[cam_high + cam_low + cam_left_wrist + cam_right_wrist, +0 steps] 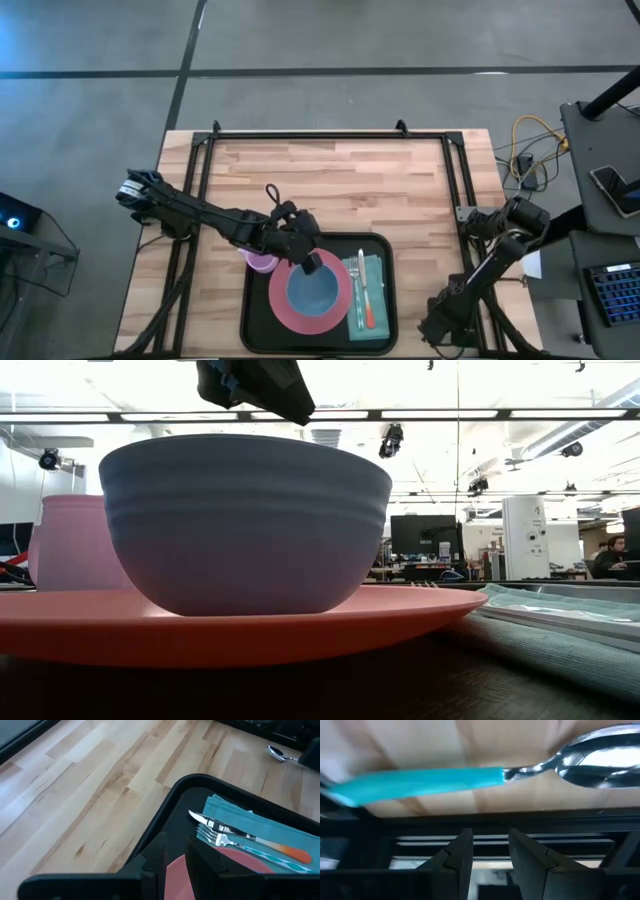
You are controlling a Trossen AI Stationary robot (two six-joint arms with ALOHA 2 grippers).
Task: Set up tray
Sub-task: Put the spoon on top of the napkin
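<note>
Left gripper [312, 262] is hovering over the far rim of the blue bowl [314, 288], its fingers [156, 857] standing a narrow gap apart and holding nothing. Directly beneath it, the bowl is sitting on the pink plate [282, 305] inside the black tray [386, 250], which is lying at the near middle of the table. Beside the gripper, a pink cup [261, 262] is standing at the plate's edge; on its other side a knife and fork [364, 290] are resting on the teal napkin [377, 275].

If the arm drops carelessly, I reckon a finger could clip the bowl's rim and skid it off the plate, or nudge the cup over.

Right gripper [440, 328] is moving well off past the tray's edge, fingers slightly parted, a teal-handled spoon [470, 777] lying close before it.

Farther out, the pale wood table [340, 180] is running to a grey floor, with office desks and monitors beyond.
</note>
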